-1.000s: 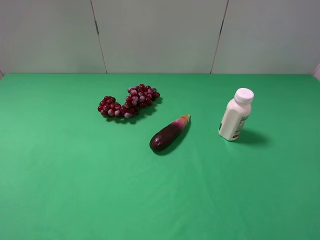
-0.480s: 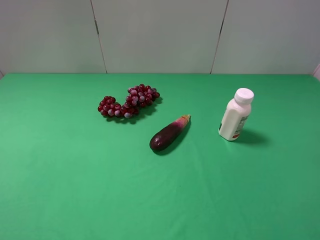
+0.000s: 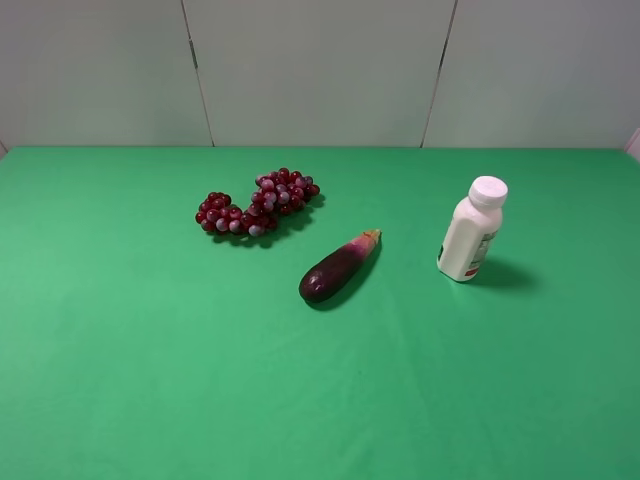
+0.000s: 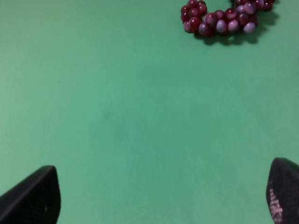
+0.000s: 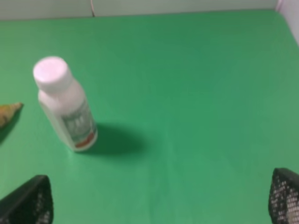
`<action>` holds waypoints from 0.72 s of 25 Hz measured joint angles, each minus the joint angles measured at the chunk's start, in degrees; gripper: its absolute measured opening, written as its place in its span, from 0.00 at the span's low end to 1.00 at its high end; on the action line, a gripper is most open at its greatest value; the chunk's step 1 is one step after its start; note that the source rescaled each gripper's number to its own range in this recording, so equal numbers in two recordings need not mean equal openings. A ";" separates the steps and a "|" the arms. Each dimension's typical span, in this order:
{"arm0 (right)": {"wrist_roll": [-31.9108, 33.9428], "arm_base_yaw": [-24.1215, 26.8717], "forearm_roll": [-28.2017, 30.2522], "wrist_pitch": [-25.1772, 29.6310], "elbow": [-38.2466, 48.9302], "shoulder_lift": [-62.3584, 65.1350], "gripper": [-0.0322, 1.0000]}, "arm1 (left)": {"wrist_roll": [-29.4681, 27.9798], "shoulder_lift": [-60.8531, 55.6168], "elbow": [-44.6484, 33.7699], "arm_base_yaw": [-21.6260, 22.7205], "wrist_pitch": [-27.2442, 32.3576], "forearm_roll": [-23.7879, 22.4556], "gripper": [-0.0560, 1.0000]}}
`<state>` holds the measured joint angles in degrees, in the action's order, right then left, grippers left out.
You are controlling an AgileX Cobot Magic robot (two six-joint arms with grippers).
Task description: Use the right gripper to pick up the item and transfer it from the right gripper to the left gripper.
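Note:
The small white bottle [image 3: 471,229] with a round white cap and a green-and-red label stands upright on the green table [image 3: 150,380], right of centre. It also shows in the right wrist view [image 5: 65,104]. Neither gripper shows in the exterior high view. In the right wrist view the right gripper [image 5: 161,205] is open and empty, its fingertips [image 5: 28,203] spread wide, well short of the bottle. In the left wrist view the left gripper [image 4: 159,196] is open and empty over bare cloth, its fingertips [image 4: 35,196] far apart.
A dark purple eggplant [image 3: 338,267] lies at the table's middle; its tip shows in the right wrist view [image 5: 8,113]. A red grape bunch [image 3: 258,203] lies behind it to the left, also in the left wrist view [image 4: 224,16]. Grey wall panels [image 3: 320,70] stand behind.

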<state>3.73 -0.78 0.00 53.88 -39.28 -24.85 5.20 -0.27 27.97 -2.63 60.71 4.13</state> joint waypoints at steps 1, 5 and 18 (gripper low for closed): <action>0.06 0.00 0.00 -0.99 -1.82 -2.71 1.00 | 0.00 0.00 0.00 0.00 0.00 0.00 0.75; 0.88 0.00 0.00 -5.37 -8.32 -14.37 1.00 | 0.00 0.00 0.00 0.00 0.00 0.00 0.75; 6.03 -8.84 -0.30 -2.39 -23.51 -43.54 1.00 | 0.00 0.00 0.00 0.00 0.00 0.00 0.75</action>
<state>9.76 -9.62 -0.30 51.49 -62.79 -68.39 5.20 -0.27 27.97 -2.63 60.71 4.13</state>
